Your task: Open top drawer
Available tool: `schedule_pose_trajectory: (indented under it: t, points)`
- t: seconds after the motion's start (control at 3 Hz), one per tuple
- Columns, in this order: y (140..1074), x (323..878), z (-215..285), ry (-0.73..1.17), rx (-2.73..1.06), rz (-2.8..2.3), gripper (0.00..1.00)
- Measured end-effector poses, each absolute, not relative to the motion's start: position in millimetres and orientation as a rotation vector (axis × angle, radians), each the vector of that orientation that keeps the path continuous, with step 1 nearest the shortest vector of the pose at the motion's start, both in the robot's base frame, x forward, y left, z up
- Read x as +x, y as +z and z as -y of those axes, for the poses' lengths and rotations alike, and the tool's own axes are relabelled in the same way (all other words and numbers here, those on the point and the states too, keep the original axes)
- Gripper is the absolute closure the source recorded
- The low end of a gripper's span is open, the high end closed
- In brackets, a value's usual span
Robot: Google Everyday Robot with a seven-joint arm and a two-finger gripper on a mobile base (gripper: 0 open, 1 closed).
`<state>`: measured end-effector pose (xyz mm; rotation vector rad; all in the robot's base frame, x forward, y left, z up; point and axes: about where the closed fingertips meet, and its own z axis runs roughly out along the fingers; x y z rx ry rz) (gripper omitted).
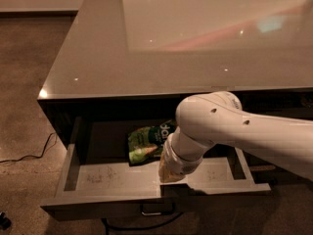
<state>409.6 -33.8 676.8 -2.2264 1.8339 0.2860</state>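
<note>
Top drawer (98, 176): stands well out beneath the grey countertop (146, 58), green bag (145, 144) inside. Gripper (169, 172): at the drawer's front wall, above the handle (156, 211); grip state cannot be told. Step: the pull looks nearly done. Next: let go and lift clear.

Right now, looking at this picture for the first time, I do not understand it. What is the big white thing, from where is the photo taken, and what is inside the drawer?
The big white thing is a robot arm, reaching in from the right. The single camera looks down from above at a cabinet with a glossy grey top. The top drawer is pulled out, and a green bag lies on its floor near the back. The arm's claw is down at the drawer's front wall, above the small metal handle; the wrist hides it, so I cannot tell whether it holds anything.
</note>
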Motion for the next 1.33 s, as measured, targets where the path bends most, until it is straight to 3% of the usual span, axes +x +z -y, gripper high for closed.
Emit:
schedule_pose_trajectory:
  t: [1.33]
  points:
    - [638,397,35,0.330,-2.286,-1.903,1.00]
